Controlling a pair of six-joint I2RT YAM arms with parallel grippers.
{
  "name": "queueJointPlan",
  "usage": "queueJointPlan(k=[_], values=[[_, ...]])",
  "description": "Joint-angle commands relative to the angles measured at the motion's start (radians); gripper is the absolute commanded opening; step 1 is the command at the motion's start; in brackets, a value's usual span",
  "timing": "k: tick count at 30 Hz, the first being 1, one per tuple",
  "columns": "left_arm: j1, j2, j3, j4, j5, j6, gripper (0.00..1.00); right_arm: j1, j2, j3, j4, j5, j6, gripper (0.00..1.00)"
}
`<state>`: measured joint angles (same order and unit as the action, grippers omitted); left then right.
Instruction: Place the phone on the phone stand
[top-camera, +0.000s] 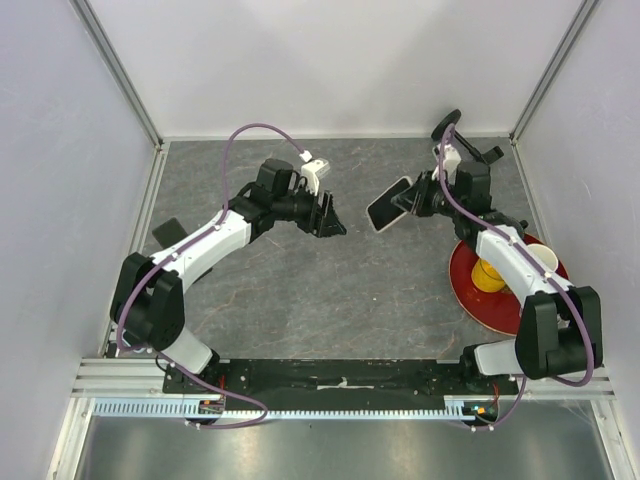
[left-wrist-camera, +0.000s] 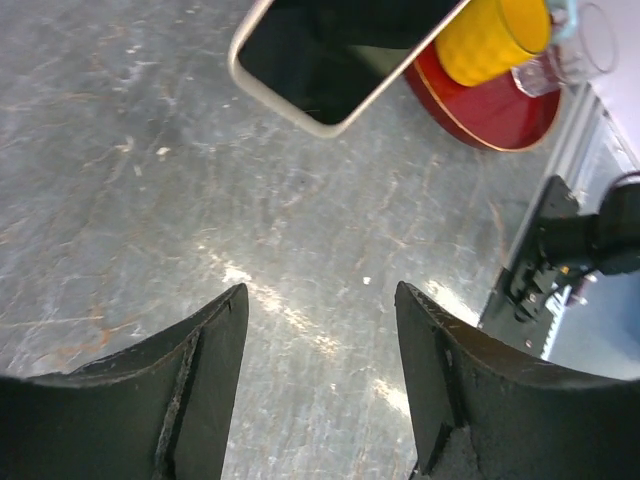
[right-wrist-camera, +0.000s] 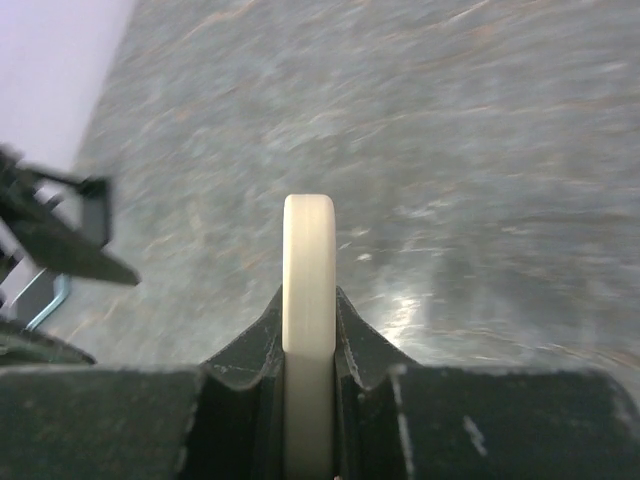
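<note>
The table (top-camera: 300, 290) is showing dark grey stone marbling, streaked with pale and rusty veins. The phone (top-camera: 388, 207) is wearing a cream case around a glossy black screen. Near the phone, a red plate (top-camera: 462, 280) is carrying a yellow cup (top-camera: 488, 275). Behind the phone, the phone stand (top-camera: 446, 121) is looking black.

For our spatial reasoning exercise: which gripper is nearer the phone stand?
Right. The right gripper, holding the phone, is close beside the phone stand; the left gripper, open and empty, is farther left.
</note>
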<state>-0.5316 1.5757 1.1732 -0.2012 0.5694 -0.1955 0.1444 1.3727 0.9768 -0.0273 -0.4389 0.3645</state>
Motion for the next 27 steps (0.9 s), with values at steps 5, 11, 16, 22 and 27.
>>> queueJointPlan(k=[5, 11, 16, 22, 27], values=[[0.001, -0.068, 0.049, 0.037, 0.232, 0.005, 0.73, 0.023, -0.041, -0.151, 0.316, -0.560, 0.039, 0.00], [0.010, -0.115, 0.051, -0.006, 0.278, 0.080, 0.75, 0.115, -0.038, -0.119, 0.284, -0.641, -0.001, 0.00], [0.015, -0.089, 0.080, -0.053, 0.415, 0.111, 0.75, 0.159, -0.064, -0.104, 0.297, -0.693, 0.001, 0.00], [0.015, -0.075, 0.071, -0.020, 0.581, 0.085, 0.69, 0.161, -0.089, -0.081, 0.334, -0.684, 0.043, 0.00], [0.012, -0.046, 0.069, -0.009, 0.592, 0.065, 0.70, 0.161, -0.109, -0.093, 0.507, -0.698, 0.177, 0.00]])
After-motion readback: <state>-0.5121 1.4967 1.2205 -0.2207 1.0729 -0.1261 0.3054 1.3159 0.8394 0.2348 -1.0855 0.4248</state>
